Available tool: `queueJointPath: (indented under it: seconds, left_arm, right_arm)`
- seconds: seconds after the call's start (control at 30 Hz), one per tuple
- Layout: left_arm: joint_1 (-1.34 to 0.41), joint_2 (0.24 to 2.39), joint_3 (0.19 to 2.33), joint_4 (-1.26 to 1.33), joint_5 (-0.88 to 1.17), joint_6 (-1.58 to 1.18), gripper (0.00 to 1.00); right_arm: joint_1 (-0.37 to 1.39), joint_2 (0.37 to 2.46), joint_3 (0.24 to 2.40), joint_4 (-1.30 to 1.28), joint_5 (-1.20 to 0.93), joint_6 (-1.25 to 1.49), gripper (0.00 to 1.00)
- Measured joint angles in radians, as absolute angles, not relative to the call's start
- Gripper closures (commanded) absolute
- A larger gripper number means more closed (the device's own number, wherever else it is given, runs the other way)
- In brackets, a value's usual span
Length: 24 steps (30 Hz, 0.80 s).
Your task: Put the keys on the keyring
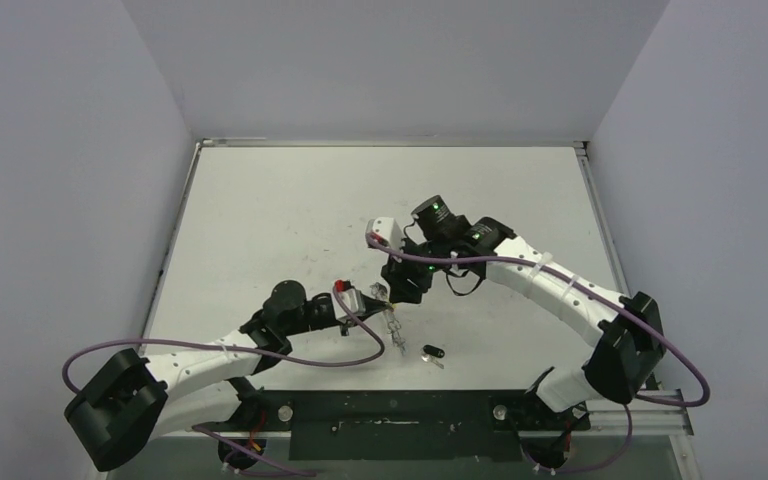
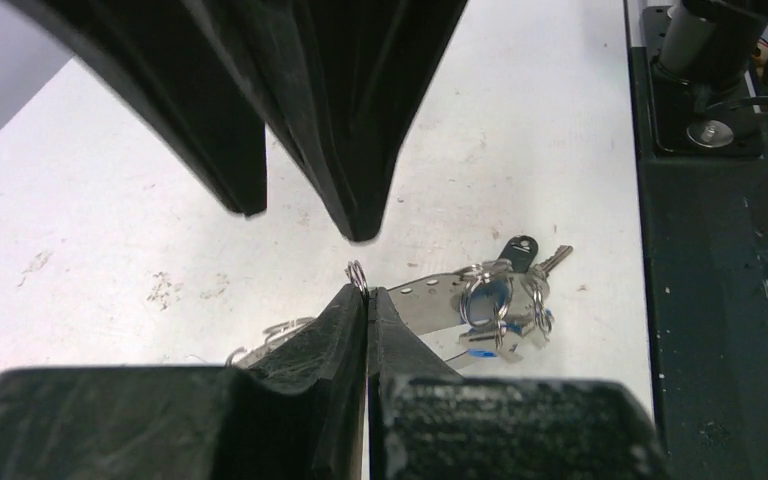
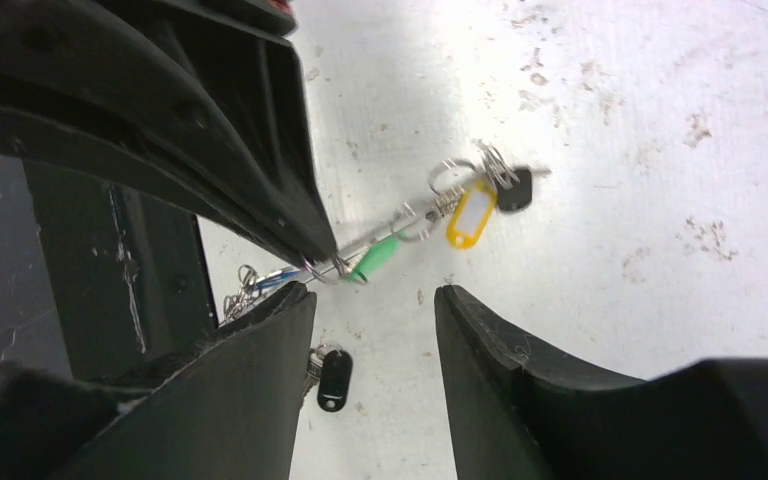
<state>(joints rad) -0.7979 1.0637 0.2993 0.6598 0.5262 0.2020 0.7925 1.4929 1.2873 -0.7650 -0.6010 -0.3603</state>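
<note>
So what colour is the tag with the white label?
The tag is yellow, best seen in the right wrist view.

No writing, number or brand can be read anywhere in these views. The yellow plastic key tag point(image 3: 467, 218), lying beyond the right pincer point(image 3: 372, 298) and off to its right, has a white paper window, but its face is blurred and no letters can be made out. The black plastic key head point(image 2: 518, 248), on the table just right of the left pincer point(image 2: 365, 293), carries a small pale mark that is too small to read
</note>
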Motion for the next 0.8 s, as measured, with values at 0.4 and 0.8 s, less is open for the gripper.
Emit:
queueJointPath:
  seconds: [0.4, 0.8]
  left_arm:
    - [-0.8, 1.061, 0.21, 0.886, 0.477, 0.165, 1.0]
    - [-0.8, 1.03, 0.207, 0.925, 0.513, 0.17, 1.0]
  right_arm:
    - [0.671, 1.327, 1.037, -0.525, -0.805, -0.34, 0.55]
    - [0.671, 1.214, 0.878, -0.322, -0.9, -0.428, 0.61]
